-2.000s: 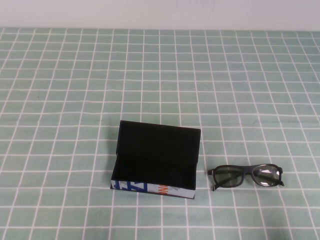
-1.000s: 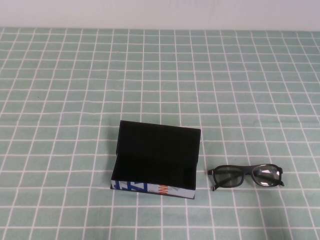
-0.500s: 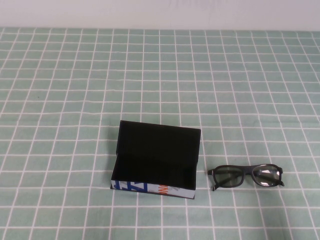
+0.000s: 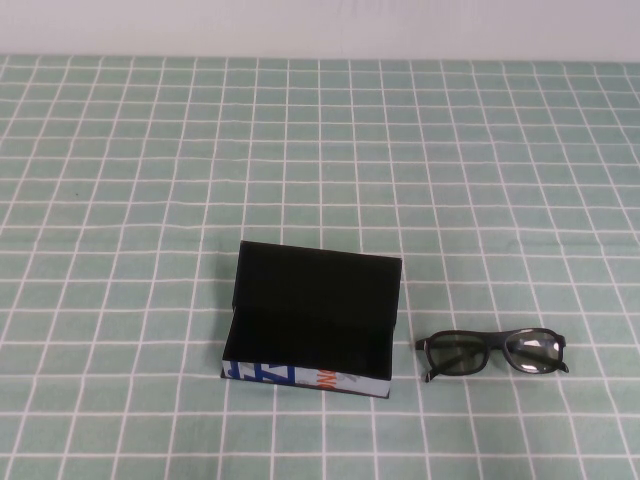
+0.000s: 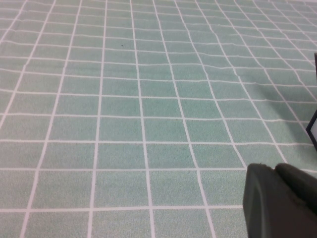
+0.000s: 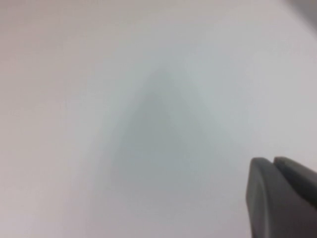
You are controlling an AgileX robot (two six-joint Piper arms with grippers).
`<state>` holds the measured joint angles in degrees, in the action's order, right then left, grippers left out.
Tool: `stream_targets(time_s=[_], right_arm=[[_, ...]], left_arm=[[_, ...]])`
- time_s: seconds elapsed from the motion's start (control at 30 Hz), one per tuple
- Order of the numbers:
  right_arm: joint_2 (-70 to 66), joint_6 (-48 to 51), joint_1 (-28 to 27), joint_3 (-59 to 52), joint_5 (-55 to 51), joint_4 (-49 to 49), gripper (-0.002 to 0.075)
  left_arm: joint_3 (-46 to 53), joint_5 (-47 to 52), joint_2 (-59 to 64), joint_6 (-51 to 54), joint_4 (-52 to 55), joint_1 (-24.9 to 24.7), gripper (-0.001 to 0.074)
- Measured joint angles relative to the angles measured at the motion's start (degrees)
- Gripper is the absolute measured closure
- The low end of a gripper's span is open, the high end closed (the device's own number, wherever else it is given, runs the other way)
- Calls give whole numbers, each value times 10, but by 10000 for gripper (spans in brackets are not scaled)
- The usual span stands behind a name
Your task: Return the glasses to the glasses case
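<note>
The glasses case (image 4: 305,377) stands open on the green checked cloth in the high view, its lid (image 4: 320,272) tilted back, its black inside empty and its blue, white and orange front facing me. The black glasses (image 4: 492,351) lie flat on the cloth just to the right of the case, apart from it, lenses facing me. Neither arm shows in the high view. My left gripper (image 5: 277,168) is shut and empty, low over bare cloth. My right gripper (image 6: 274,161) is shut and empty in front of a blank pale surface.
The green cloth with white grid lines (image 4: 320,150) covers the whole table up to a pale wall at the back. A black corner of the case (image 5: 313,128) shows at the border of the left wrist view.
</note>
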<state>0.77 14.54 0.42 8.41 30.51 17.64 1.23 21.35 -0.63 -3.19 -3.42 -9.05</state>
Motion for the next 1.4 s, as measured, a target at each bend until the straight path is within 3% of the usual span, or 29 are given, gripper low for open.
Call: stream_targets(time_s=[0.2,0.33,0.73,0.87,1.03,1.23,1.3,1.4], right_arm=[[-5,0,0,120,-11,1,737],[-48,0,0,217,-95,2,737],[-390,-21,0,559,-618,31,737],[-512,-6,0,638,-731,37,737],[-608,112,0,683,-761,65,737],[-681,403,0,689,-859,114,737],[-701,463,4,689,-912,103,737],[-732,476,35,690,-964,25,737]], left_arm=[[0,0,0,0,0,0,737],[0,0,0,0,0,0,737],[0,0,0,0,0,0,737],[0,0,0,0,0,0,737],[0,0,0,0,0,0,737],[0,0,0,0,0,0,737],[0,0,0,0,0,1,737],[0,0,0,0,0,1,737]])
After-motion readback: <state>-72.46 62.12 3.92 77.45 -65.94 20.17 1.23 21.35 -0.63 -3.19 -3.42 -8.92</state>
